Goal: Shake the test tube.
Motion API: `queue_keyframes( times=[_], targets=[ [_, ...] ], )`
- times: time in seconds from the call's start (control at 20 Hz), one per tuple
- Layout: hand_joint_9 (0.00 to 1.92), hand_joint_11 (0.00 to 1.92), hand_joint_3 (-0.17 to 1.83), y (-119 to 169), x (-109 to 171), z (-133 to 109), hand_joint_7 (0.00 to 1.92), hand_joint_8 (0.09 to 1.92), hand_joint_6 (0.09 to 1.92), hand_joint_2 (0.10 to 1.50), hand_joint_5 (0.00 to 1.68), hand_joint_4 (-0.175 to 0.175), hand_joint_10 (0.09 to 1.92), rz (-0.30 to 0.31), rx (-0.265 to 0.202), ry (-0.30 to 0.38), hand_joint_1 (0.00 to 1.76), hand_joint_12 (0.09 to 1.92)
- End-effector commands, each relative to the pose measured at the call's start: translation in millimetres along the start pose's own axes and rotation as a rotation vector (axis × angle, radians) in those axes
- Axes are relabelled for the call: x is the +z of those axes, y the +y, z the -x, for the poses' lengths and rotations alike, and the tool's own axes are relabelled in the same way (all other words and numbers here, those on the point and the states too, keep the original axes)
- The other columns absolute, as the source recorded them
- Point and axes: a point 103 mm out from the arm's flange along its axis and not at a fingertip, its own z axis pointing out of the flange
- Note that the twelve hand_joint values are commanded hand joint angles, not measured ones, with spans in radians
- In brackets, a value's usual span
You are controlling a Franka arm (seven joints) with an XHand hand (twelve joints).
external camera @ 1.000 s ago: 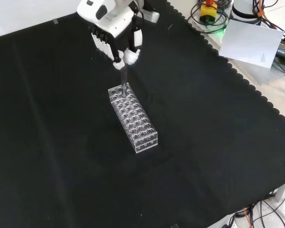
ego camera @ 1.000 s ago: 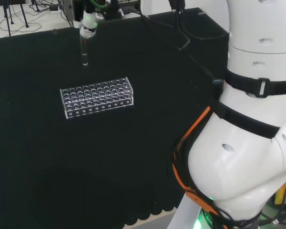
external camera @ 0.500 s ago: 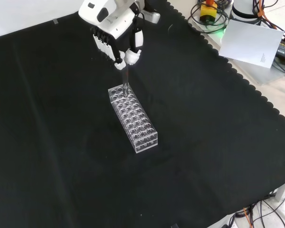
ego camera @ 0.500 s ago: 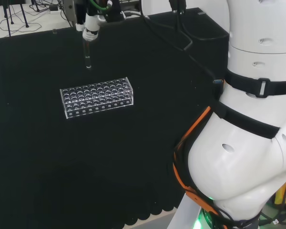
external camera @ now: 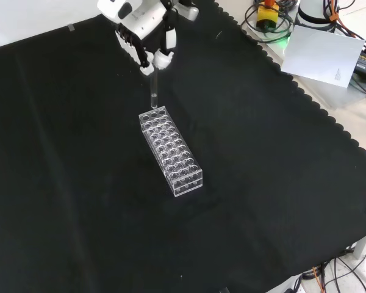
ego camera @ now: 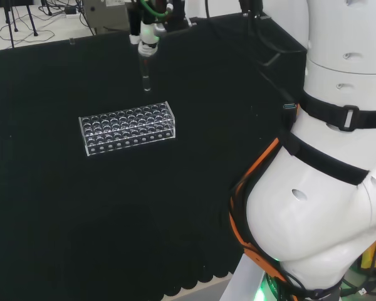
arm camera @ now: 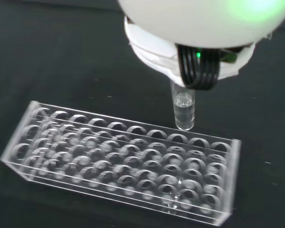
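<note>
Tube of clear glass, pinched at its top by the hand's curled fingers — long axis upright, closed end down — above the cloth, at 12 o'clock of the rack in the front view.

We see the hand pinching the test tube by its top | tube upright, above the clear rack's far end | black cloth beneath.
</note>
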Motion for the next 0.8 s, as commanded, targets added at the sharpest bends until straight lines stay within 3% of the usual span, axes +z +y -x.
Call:
queue_keyframes(
  times=[0.05, 0.8],
  targets=[
    [1.45, 1.38, 0.77, -3, -1, 13, 1.47, 0.62, 0.09, 0.52, 1.47, -0.175, 0.41, 0.002, 0.025, -0.011, 1.45, 1.08],
    [1.45, 1.37, 0.77, 13, -3, -33, 1.47, 0.62, 0.09, 0.52, 1.47, -0.175, 0.41, 0.01, -0.059, 0.046, 1.45, 1.08]
  ],
)
